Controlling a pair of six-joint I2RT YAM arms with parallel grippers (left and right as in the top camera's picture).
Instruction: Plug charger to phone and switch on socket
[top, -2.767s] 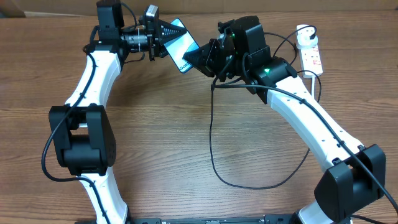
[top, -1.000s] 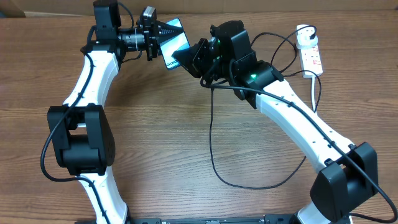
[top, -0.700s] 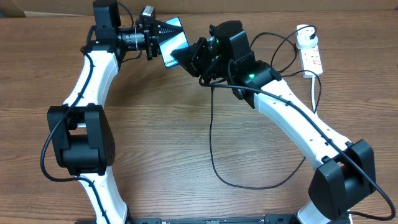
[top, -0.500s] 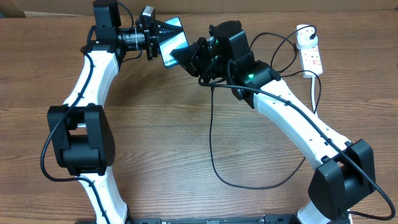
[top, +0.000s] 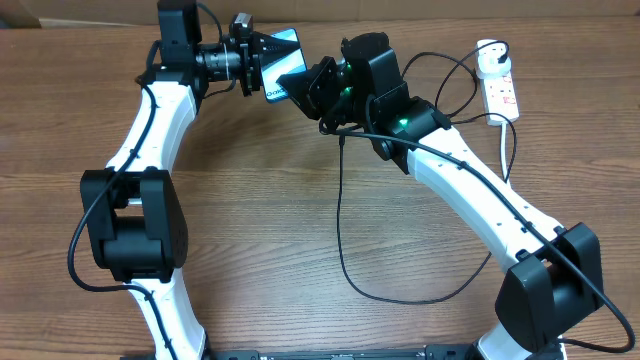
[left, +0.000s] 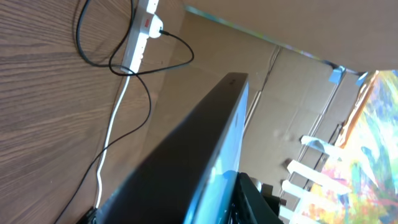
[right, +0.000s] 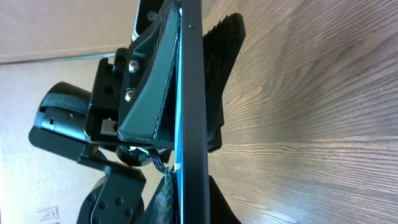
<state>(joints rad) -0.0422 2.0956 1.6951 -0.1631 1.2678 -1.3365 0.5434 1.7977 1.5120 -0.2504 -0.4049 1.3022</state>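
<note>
Two robot arms are meeting over a wooden table (top: 250, 220), well to the left of the white power strip (top: 502, 92) lying at the far right edge. The left claw (top: 268, 50) is clamping the phone (top: 286, 66) across its width, one finger on the lit blue-teal screen and one on the back, and is holding it clear of the tabletop.

The phone is lying roughly level with the strip in the overhead view. Its long axis is running from the far side of the table toward the robot, slanting a little toward the strip at the near end. The screen is tilting up and facing toward the strip. From the right wrist camera the handset is showing edge-on (a thin dark line up the middle of the frame), with its length in line with that claw.

The right claw (top: 300, 88) is sitting between the phone and the strip, right at the phone's near end. It is closed on the connector end of the charger cable (top: 338, 220), though the tip itself is too hidden to make out.

The thin black cable is dropping from that claw to the table. It is looping wide toward the robot's base and curving back up to the round white plug adapter (top: 490, 52) seated at the strip's far end.
</note>
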